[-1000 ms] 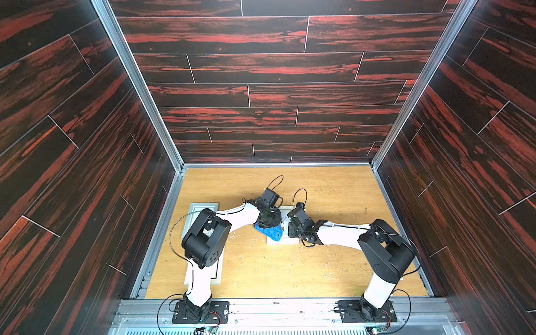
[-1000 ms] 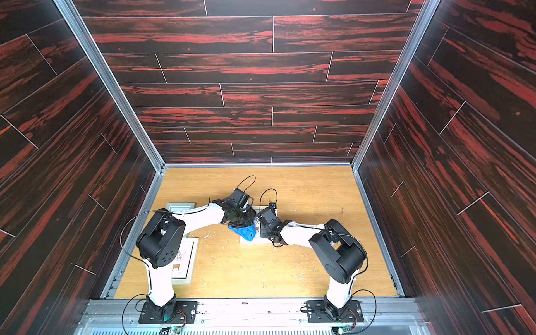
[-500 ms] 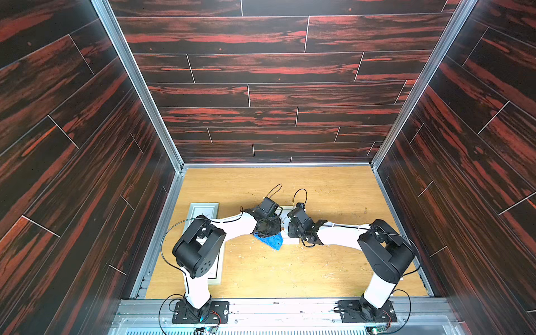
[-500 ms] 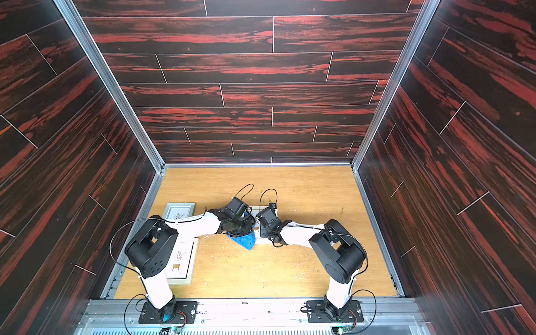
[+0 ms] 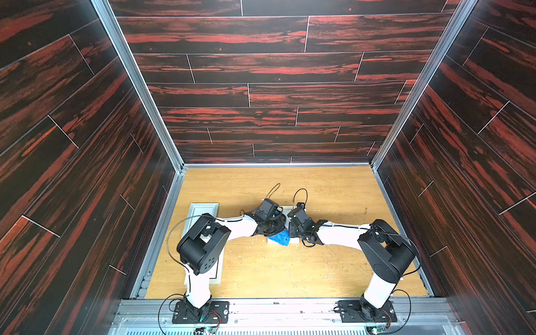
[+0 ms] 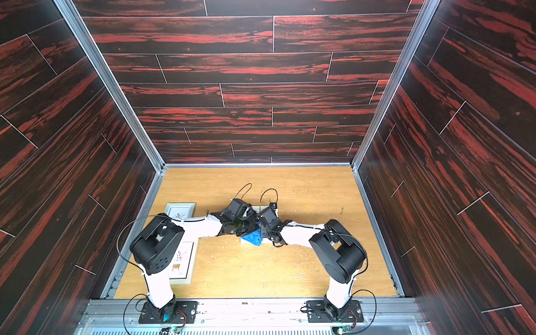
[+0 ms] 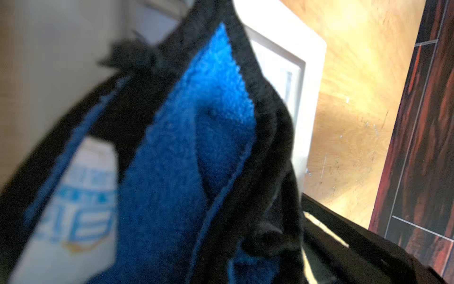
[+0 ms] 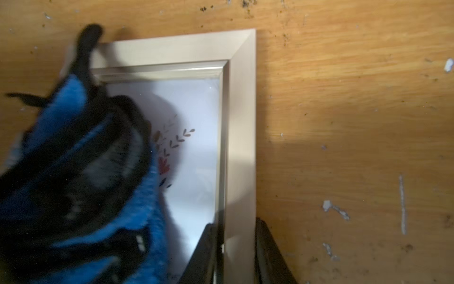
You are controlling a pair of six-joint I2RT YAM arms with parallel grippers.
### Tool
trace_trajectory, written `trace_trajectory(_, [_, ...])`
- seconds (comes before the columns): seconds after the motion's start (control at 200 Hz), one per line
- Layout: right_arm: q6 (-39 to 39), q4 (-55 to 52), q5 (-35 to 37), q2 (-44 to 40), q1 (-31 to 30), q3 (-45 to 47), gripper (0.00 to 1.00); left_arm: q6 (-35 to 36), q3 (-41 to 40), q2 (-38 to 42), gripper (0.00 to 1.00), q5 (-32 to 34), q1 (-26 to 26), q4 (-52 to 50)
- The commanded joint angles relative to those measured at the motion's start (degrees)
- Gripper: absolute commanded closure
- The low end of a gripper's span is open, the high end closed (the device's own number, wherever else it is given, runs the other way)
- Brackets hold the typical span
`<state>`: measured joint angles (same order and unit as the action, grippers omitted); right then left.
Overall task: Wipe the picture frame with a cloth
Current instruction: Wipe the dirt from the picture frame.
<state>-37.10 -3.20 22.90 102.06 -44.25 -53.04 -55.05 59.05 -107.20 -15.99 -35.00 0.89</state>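
The cloth (image 7: 196, 147) is fluffy blue microfibre with a black stitched edging. The picture frame (image 8: 242, 123) has a pale, satin, faintly brushed moulding around glossy glass (image 8: 196, 103). The counter (image 8: 344, 110) is matt light wood grain, scuffed and flecked.

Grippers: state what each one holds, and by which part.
The left gripper is shut on the bunched cloth; the exact spot is hidden. The right gripper is shut on the picture frame, straddling one side rail.

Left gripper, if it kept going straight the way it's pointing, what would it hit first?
Likely the picture frame: the left gripper holds the cloth right over it, though depth is unclear.
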Motion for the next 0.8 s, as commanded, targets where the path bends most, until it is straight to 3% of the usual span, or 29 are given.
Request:
trace_trajectory(0.0, [0.6,-3.3,2.5,0.1,0.3,-0.1,1.00,2.1,-2.5,3.6,0.97,2.5,3.3,-4.6])
trace_trajectory(0.251, [0.3,-3.0,1.9,0.3,0.3,-0.6,1.00,-0.6,2.4,-2.5,0.97,0.0,-1.0,-0.7])
trace_trajectory(0.681, [0.2,-2.0,0.5,0.0,0.3,0.5,1.00,8.0,20.5,-16.0,0.97,-4.8,2.4,0.2])
trace_trajectory(0.792, [0.2,-2.6,1.2,-0.1,0.3,0.4,1.00,9.6,21.8,-17.3,0.97,-2.3,3.2,-1.1])
